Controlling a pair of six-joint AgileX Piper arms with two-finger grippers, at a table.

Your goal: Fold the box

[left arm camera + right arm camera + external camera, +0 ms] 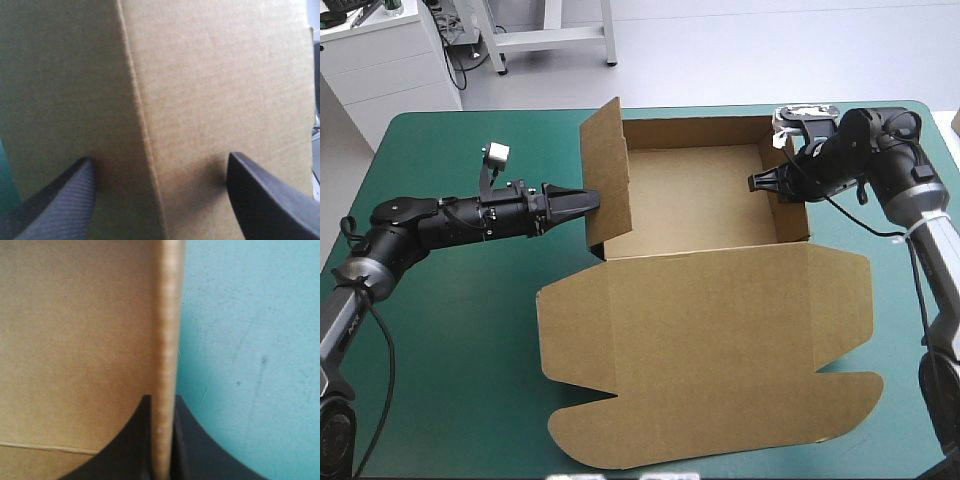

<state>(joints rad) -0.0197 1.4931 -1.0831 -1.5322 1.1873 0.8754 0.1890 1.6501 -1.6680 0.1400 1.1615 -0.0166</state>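
Note:
The brown box point(695, 200) stands as an open tray at the far middle of the table. Its lid point(710, 350) lies flat toward the near edge. The left wall point(605, 170) stands tall and leans a little inward. My left gripper point(585, 203) is open, its tips against the outside of that wall. In the left wrist view the board point(200, 90) fills everything ahead of the left gripper point(160, 165), with a crease running between the spread fingers. My right gripper point(770, 182) is shut on the box's right wall point(785, 195). The right wrist view has the wall's top edge point(167, 315) pinched in the right gripper point(162, 402).
The lid's rounded flaps point(720, 430) reach close to the table's near edge. Teal-green cover point(440, 330) shows to the left and right of the box. A white cabinet point(390, 60) stands beyond the far left corner.

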